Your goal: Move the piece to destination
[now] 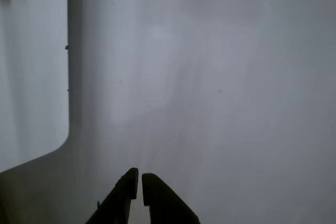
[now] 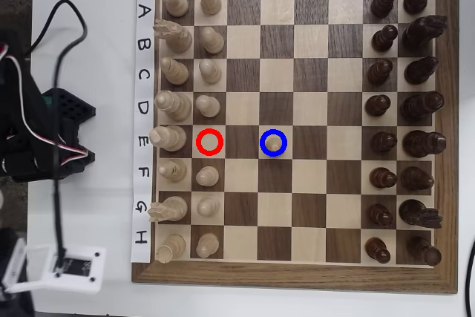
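White worktop [image 2: 89, 64] carries a wooden chessboard [image 2: 293, 287] seen from above, with handwritten numbers along its top edge and letters down its left edge. Pale pieces stand in the two left columns, dark brown pieces [image 2: 384, 72] in the two right columns.

On row E, a red ring [image 2: 210, 142] marks an empty pale square in column 2. Two squares to its right, a blue ring [image 2: 273, 142] marks the destination, a pale square in column 4, and the piece [image 2: 274, 141], a small pale pawn with a round head, stands upright inside that ring. The other pale pawns [image 2: 208, 72] stay lined up in column 2.

At the left edge of the overhead view the dark arm [image 2: 30, 139] sits off the board with its cables, well apart from the pawn; a small white box [image 2: 70, 269] lies below it.

In the wrist view the gripper [image 1: 140, 187] enters from the bottom edge, pointing at a plain pale surface. Its jaws are together with only a thin slit between the tips, and nothing is held.
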`<state>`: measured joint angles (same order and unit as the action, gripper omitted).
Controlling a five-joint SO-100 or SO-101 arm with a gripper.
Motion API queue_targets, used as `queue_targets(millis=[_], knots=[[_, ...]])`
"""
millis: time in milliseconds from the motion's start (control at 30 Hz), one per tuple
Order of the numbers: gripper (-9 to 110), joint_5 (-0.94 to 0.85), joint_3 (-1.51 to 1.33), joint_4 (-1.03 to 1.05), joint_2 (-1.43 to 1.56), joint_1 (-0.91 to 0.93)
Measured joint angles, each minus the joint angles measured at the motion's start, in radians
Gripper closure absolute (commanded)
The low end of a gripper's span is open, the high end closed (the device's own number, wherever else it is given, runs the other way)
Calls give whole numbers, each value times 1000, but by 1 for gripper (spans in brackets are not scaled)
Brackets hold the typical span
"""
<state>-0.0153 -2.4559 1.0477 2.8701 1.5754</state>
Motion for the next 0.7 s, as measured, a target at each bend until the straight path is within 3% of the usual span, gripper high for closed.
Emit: queue_targets(millis=[367,700], knots=[[101,12,-360,-61,192,26],[101,21,-523,-66,321,89]])
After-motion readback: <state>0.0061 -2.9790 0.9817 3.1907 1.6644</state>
